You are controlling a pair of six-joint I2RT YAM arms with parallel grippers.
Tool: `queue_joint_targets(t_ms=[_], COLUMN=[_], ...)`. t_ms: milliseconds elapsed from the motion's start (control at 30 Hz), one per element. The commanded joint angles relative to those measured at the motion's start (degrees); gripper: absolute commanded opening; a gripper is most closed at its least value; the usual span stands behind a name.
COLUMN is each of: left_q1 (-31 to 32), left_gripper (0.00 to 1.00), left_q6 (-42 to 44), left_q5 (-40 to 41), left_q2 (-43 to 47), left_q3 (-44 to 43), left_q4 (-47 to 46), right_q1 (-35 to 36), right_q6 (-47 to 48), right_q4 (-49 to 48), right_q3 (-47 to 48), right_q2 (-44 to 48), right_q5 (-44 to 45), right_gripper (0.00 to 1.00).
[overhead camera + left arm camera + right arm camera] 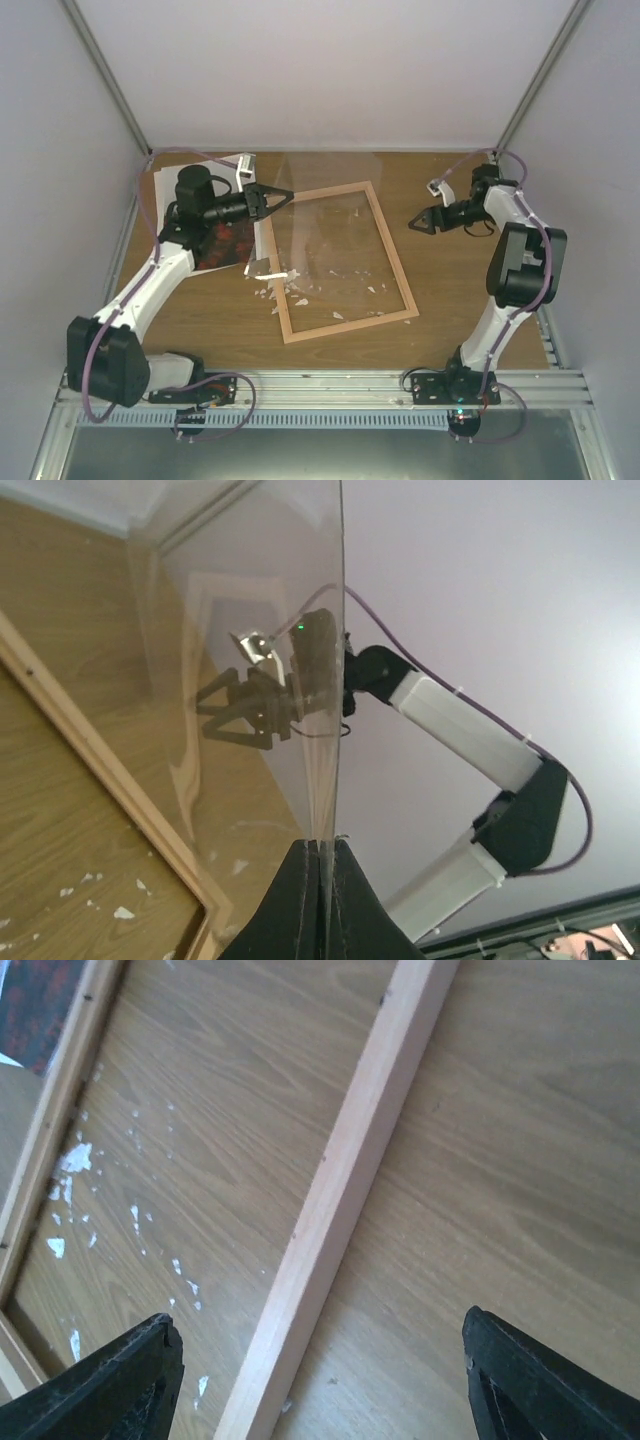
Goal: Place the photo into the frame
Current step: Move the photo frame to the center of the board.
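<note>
The frame [396,254] of light wood rails lies flat in the middle of the table. My left gripper [286,195] is shut on the edge of its clear pane [330,245] and holds that edge raised above the frame's far left corner. In the left wrist view the pane [250,630] stands edge-on between the closed fingers of the left gripper [325,852], with a frame rail [90,750] below. The photo [222,243] lies left of the frame, partly under my left arm. My right gripper [415,225] hangs open over the bare table to the right of the frame's right rail [340,1190], touching nothing.
Small white scraps [282,287] are scattered over the table around the frame's near left side and inside it [70,1160]. A corner of the dark red photo [35,1005] shows in the right wrist view. Enclosure walls stand close on both sides and at the back.
</note>
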State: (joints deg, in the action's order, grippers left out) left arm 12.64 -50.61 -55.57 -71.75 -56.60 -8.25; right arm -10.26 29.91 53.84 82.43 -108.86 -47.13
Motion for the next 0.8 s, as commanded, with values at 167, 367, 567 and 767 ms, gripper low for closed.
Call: queue_joint_targets(t_ms=[167, 367, 567, 767], left_q1=[-4.4, -15.1, -26.1, -31.2], left_gripper=[0.00, 0.00, 0.00, 0.00], left_q6=[0.8, -0.3, -3.7, -6.9], left_q5=[2.0, 0.8, -0.3, -0.8], left_q2=[-1.7, -0.6, 2.0, 3.4], left_q3=[-5.2, -12.0, -11.3, -10.0], left_q4=[-6.2, -1.9, -1.4, -2.9], right_q1=[8.9, 20.6, 28.5, 34.3], right_q6=[-1.8, 3.1, 8.2, 10.4], right_q4=[-17.9, -26.1, -24.3, -17.7], right_q3=[-8.5, -1.5, 17.7, 37.0], right_q2=[11.1, 4.2, -11.1, -26.1], right_q5=[9.2, 14.3, 17.5, 24.7], right_gripper=[0.81, 0.91, 0.96, 0.97])
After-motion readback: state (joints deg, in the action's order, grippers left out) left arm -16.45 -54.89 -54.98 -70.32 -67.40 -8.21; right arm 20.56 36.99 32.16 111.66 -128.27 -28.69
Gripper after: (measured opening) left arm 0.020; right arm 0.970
